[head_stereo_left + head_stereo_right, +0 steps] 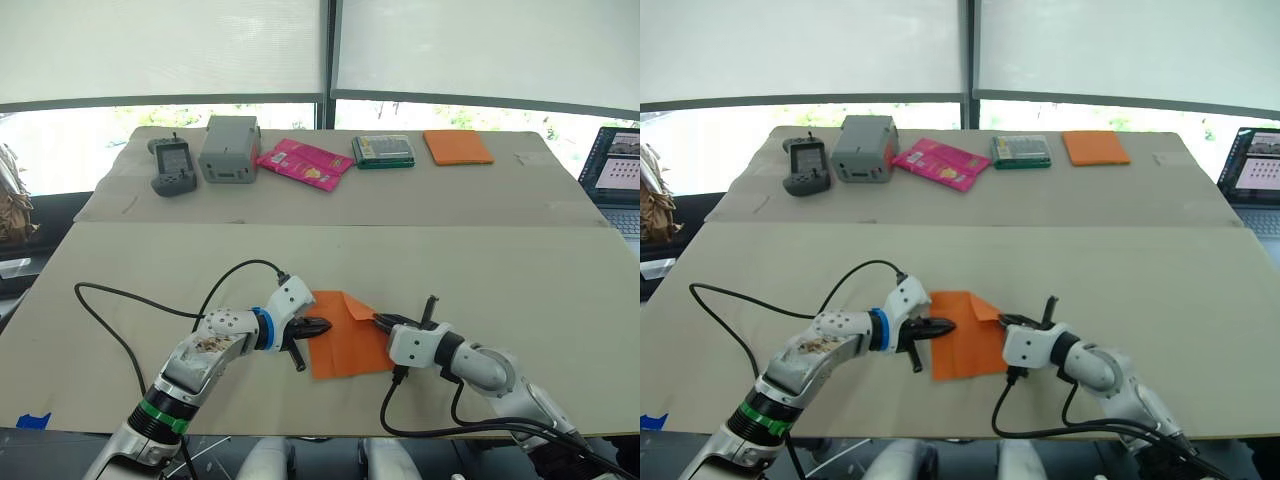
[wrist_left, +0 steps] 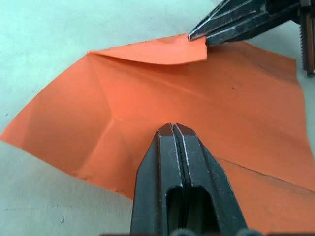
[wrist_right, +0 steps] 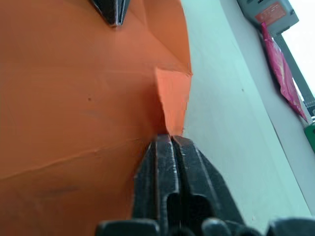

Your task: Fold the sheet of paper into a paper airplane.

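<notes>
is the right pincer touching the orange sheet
Touching. In the left wrist view the right pincer, fingers closed, pinches the folded-over corner flap of the sheet of paper; the right wrist view shows that flap meeting its fingertips.

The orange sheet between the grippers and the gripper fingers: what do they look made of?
The sheet of paper: thin matte paper, by its sharp creases and one folded-over corner. Left gripper and right gripper fingers: apparently dark metal, slightly glossy with worn, scuffed edges; coated plastic can't be ruled out.

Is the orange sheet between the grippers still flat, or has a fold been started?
Started: the sheet of paper lies mostly spread on the table, with its far corner turned over and pinched by the right gripper.
</notes>
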Motion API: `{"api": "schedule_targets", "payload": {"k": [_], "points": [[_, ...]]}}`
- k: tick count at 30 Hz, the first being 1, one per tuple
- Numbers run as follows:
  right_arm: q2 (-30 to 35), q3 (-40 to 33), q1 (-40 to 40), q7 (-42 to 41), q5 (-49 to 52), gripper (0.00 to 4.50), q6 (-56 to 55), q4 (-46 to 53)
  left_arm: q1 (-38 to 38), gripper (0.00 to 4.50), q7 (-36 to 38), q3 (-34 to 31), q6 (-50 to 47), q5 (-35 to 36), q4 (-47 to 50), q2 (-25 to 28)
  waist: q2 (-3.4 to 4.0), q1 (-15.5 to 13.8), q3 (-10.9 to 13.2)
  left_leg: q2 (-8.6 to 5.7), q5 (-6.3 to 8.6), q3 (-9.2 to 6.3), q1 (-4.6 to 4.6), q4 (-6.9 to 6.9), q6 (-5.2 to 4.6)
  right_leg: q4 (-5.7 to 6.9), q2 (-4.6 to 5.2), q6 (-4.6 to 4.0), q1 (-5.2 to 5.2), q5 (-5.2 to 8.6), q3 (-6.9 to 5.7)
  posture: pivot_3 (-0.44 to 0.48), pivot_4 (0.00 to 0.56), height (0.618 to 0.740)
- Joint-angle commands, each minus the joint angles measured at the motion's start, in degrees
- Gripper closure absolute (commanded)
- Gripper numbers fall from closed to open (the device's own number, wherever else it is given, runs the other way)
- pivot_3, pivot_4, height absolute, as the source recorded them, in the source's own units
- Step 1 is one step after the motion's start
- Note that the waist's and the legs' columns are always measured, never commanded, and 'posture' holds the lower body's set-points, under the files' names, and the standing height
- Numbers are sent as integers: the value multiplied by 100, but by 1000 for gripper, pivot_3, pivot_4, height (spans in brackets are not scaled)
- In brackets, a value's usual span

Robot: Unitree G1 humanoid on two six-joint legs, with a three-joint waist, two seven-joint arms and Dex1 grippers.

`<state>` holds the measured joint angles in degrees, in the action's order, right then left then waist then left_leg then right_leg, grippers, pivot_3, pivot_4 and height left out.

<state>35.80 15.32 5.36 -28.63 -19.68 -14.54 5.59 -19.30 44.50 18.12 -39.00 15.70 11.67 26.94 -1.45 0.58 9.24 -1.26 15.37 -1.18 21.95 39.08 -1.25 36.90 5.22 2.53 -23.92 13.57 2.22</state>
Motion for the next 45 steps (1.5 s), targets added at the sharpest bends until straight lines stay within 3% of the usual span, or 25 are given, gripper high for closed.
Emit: {"api": "schedule_targets", "payload": {"k": [1,12,19,26,34,43,45], "points": [[14,-11,-71,-29,-84,4485,19,-57,-1,4500,-24,25,13,-114,-68,34,0,-1,0,0,0,0,0,0,0,0,0,0,0,0,0,0,150,740],[-124,179,0,13,-363,4485,56,-308,-659,4500,-206,-767,-564,715,-153,-753,-10,16,-6,1,0,0,-4,3,0,3,-5,0,3,0,-1,0,150,740],[-269,167,26,97,-452,4485,200,-372,-930,4500,-357,-253,-444,286,-634,-985,-14,41,-7,6,2,-1,-86,-18,-2,-23,-15,-1,87,2,-2,0,150,740],[-268,135,-5,110,-474,4485,225,-334,-1417,4500,-411,352,-156,-322,-1506,-1257,-16,31,-8,3,2,-1,-84,-15,-2,-22,-17,-1,87,2,-1,0,150,740],[-193,46,71,-118,-161,4485,21,-294,-1474,4500,-300,604,9,-661,-1986,-1442,-16,38,-8,3,2,-1,-84,-16,-2,-23,-17,-1,86,2,0,0,150,740],[421,-645,103,-616,570,1515,164,-62,-1237,4500,-229,527,53,-747,-1886,-1210,-16,-3,-8,2,3,-3,-81,-15,-3,-28,-5,3,91,4,0,0,150,740],[373,-852,100,-755,1030,1515,359,10,-1195,4500,-248,490,50,-742,-1842,-1182,-17,1,-8,3,3,-3,-81,-14,-4,-29,-5,4,92,4,0,0,150,740]]}}
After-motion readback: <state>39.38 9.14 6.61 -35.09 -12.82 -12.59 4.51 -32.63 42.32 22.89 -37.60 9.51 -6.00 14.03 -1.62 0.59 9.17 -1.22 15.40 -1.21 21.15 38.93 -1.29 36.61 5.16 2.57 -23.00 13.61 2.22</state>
